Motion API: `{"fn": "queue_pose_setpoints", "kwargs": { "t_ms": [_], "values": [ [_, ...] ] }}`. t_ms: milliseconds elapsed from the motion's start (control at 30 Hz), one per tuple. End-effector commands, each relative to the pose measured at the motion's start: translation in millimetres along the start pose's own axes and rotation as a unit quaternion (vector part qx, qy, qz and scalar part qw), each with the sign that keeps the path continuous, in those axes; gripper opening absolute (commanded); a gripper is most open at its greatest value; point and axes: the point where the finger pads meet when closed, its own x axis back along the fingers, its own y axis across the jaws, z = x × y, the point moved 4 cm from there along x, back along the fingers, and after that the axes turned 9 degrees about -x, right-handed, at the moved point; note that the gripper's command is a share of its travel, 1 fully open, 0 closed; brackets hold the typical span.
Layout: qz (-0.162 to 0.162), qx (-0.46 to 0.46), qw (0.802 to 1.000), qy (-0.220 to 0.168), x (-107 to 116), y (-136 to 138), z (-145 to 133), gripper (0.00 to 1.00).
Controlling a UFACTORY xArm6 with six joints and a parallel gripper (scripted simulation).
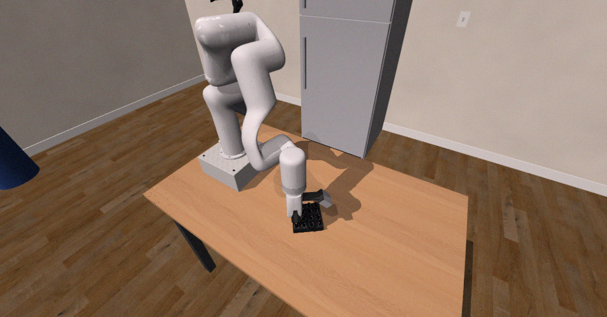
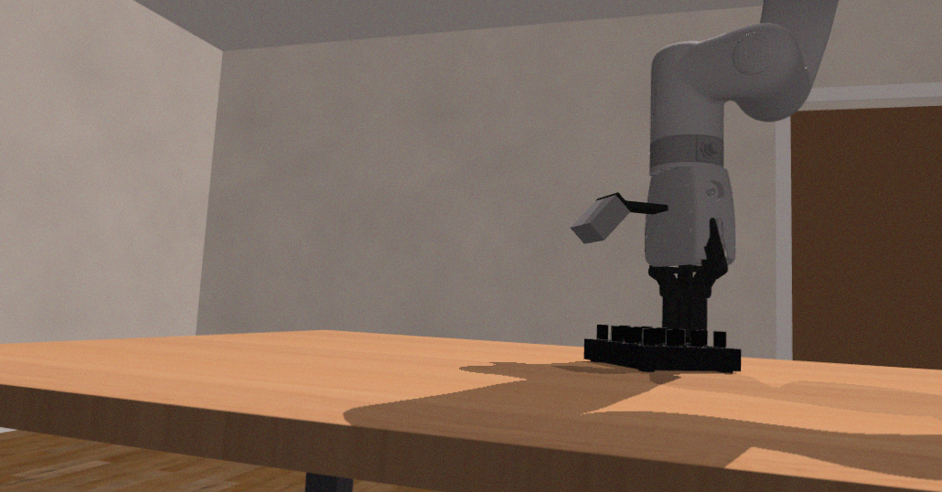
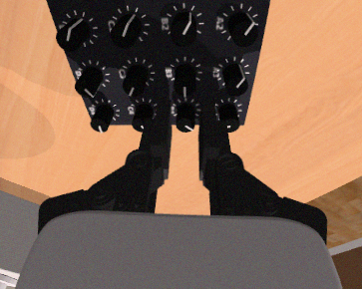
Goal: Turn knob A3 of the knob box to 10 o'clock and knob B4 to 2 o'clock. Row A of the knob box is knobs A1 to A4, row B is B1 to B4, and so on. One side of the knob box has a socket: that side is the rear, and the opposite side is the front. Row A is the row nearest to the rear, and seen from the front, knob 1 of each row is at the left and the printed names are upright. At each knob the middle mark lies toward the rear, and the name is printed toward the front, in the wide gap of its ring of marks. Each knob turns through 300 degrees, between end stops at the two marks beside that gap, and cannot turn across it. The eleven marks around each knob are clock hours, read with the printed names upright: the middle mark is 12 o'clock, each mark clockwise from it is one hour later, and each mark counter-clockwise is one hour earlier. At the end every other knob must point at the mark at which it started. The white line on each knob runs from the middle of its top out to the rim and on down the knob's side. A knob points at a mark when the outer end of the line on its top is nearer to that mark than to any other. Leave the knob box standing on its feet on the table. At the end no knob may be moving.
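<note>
The black knob box stands on the table. In the wrist view its rear lies to the right and row A is rightmost. Knob A3 has its top line pointing obliquely rearward, up and right in the picture, about 10 o'clock. My gripper points down, with its fingers narrowly open on both sides of knob B4. Slim gaps seem to show beside the knob. B4's line points right and down, near 2 o'clock; the exact mark is hard to read. The socket is not visible.
Knob A4 and knob C4 stand close beside the fingers. Knob B3 is just beyond them. The wooden table bears the arm's base. A fridge stands behind the table.
</note>
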Motion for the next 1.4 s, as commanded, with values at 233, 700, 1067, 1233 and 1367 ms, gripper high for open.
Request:
{"fn": "queue_pose_setpoints", "kwargs": {
  "t_ms": [233, 700, 1067, 1233, 1367],
  "values": [
    [-0.001, 0.0, 1.0, 0.001, 1, 1, 1, 0.19],
    [-0.001, 0.0, 1.0, 0.001, 6, 1, 1, 0.19],
    [-0.001, 0.0, 1.0, 0.001, 33, 1, 1, 0.19],
    [-0.001, 0.0, 1.0, 0.001, 37, 1, 1, 0.19],
    [-0.001, 0.0, 1.0, 0.001, 37, 1, 1, 0.19]
  ]
}}
